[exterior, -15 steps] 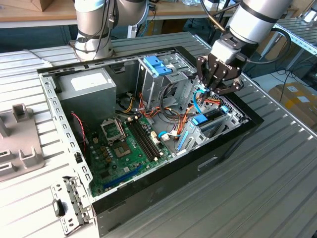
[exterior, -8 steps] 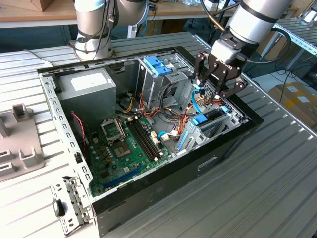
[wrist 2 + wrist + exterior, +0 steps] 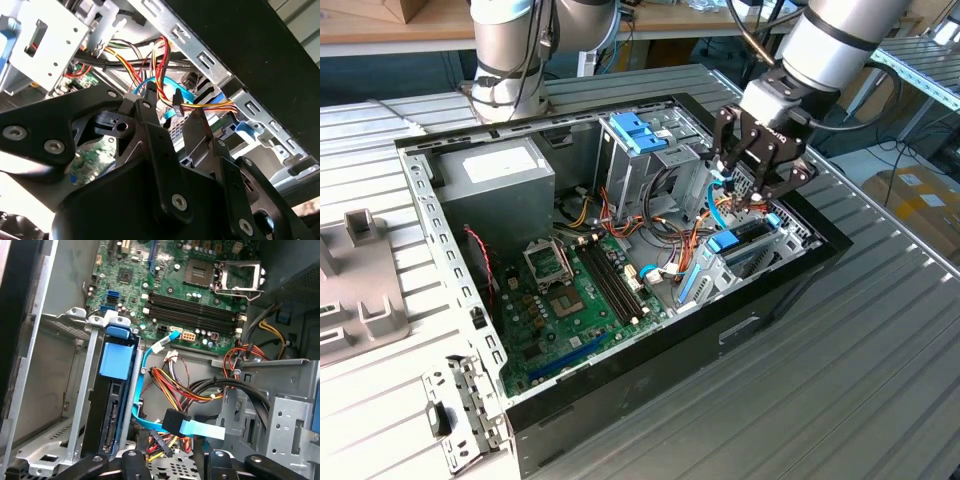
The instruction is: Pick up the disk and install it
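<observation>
The disk (image 3: 748, 238) stands on edge in the metal bay at the exterior view's right corner of the open computer case (image 3: 620, 395), blue tabs up. In the first wrist view the disk (image 3: 111, 405) sits between the bay's rails under a blue tab (image 3: 116, 360). My gripper (image 3: 752, 192) hangs just above the bay, beside a light-blue flat cable (image 3: 192, 427) with a black plug. It is open, with only loose cables between the fingers (image 3: 146, 107), and the gripper (image 3: 172, 465) is apart from the disk.
A motherboard (image 3: 575, 290) covers the case floor. The grey power-supply box (image 3: 495, 175) fills the far corner; a metal cage with light-blue handles (image 3: 638, 135) stands to the left of my gripper. Bundled coloured wires (image 3: 200, 390) cross near the bay. A second arm's base (image 3: 510, 60) stands behind the case.
</observation>
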Robot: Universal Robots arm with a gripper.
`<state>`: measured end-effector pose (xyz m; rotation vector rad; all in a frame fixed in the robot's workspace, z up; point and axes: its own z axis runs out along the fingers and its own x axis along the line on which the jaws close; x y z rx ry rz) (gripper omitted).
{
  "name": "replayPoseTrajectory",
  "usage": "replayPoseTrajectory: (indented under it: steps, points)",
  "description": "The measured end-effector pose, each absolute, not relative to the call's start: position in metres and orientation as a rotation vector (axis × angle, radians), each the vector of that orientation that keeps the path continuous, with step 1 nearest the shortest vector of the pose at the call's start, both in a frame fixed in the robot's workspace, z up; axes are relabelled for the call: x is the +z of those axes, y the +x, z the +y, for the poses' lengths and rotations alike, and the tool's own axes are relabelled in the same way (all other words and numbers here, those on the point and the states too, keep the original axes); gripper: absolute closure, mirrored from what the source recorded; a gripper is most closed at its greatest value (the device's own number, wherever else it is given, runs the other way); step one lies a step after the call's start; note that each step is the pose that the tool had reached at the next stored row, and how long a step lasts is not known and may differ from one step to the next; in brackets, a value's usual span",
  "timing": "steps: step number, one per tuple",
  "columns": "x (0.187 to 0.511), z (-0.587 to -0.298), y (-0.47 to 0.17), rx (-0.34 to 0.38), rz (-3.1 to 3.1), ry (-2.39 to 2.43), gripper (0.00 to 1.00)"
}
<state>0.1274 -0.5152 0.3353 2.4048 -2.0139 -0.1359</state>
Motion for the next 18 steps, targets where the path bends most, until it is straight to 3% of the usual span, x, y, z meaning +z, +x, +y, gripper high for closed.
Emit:
replayPoseTrajectory:
  steps: [5, 7, 12, 18]
  points:
    - [0.346, -0.519, 0.128, -0.135, -2.21, 2.233, 0.52]
    - [0.332, -0.523, 0.136, -0.077, -2.238, 2.157, 0.52]
    - [0.331, -0.523, 0.136, -0.069, -2.235, 2.154, 0.53]
    - [0.331, -0.523, 0.136, -0.068, -2.235, 2.153, 0.78]
